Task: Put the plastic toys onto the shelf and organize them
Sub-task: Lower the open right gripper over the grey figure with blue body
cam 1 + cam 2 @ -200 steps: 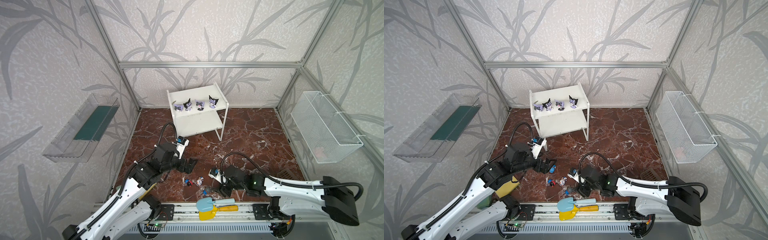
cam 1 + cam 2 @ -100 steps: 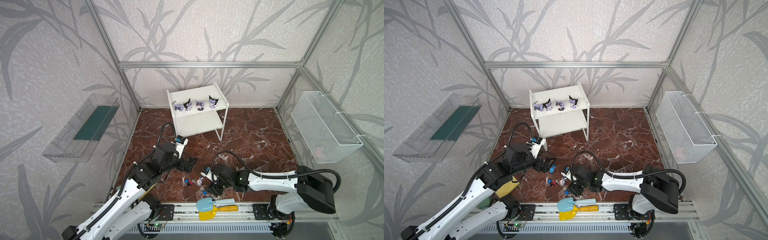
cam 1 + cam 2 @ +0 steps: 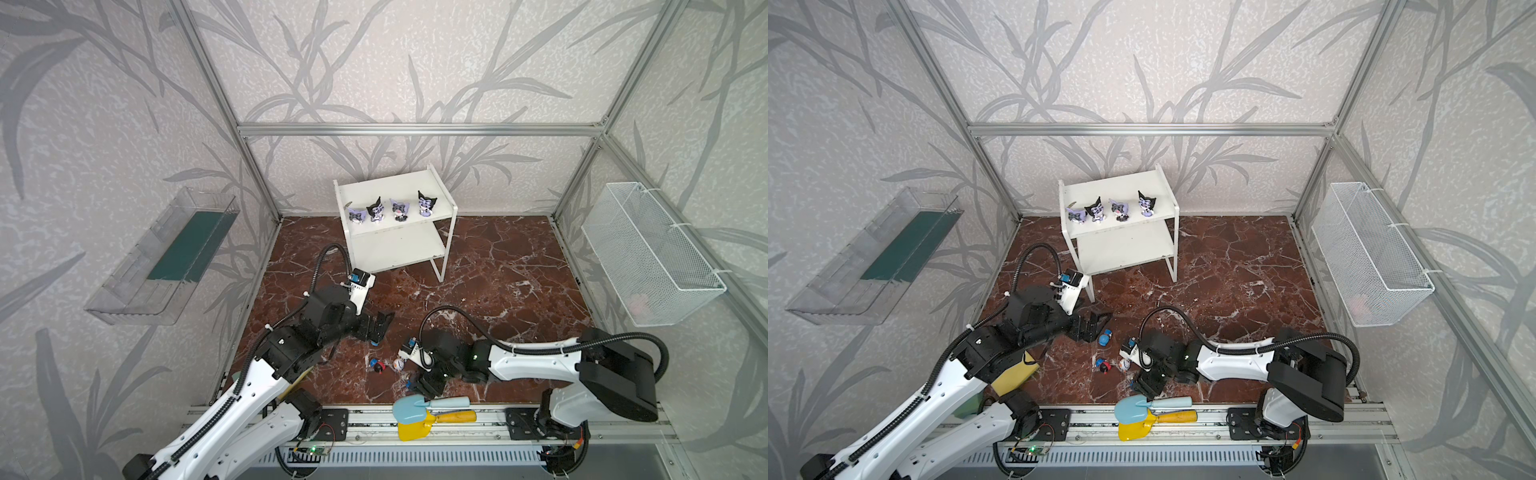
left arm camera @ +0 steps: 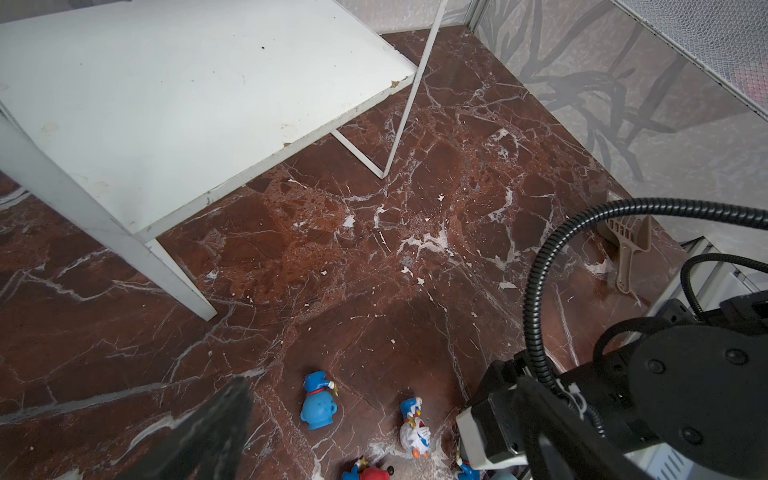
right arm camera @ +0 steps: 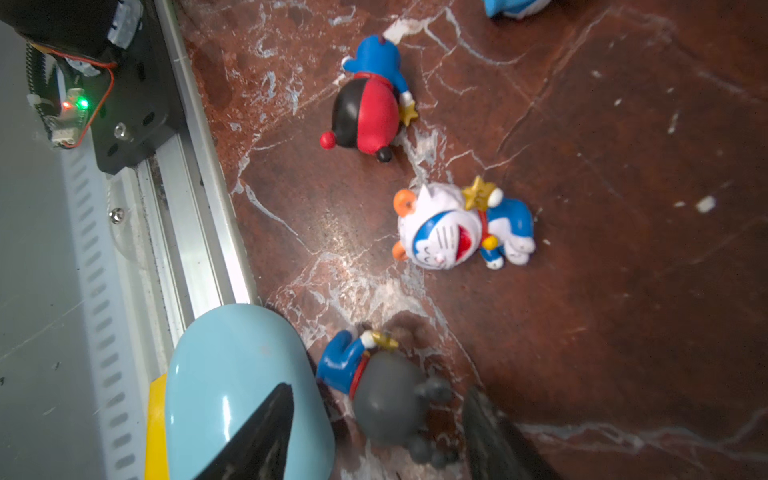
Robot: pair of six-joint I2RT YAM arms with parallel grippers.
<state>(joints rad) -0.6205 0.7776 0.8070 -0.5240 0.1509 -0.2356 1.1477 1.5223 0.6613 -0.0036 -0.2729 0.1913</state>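
Observation:
Both top views show the white shelf [image 3: 432,199] [image 3: 1158,195] at the back, with several purple figurines [image 3: 376,211] in a row on its upper board. On the floor lie a blue toy [image 3: 375,343] [image 4: 318,405], a red toy [image 3: 378,366] [image 5: 365,112], a white toy [image 3: 398,364] [image 5: 449,226] and a grey toy [image 5: 390,399]. My left gripper [image 3: 380,328] hangs open just behind the blue toy, with nothing in it. My right gripper [image 5: 374,440] is open and straddles the grey toy, with a gap on each side.
A blue shovel [image 3: 428,405] [image 5: 241,382] and a yellow shovel [image 3: 415,428] lie on the front rail, right beside the grey toy. A wire basket [image 3: 652,257] hangs on the right wall, a clear tray [image 3: 166,257] on the left. A yellow sponge [image 3: 1013,374] lies under my left arm.
My right arm has swung left and towards the front rail, bringing its open jaws around the grey toy. The left arm has hardly moved.

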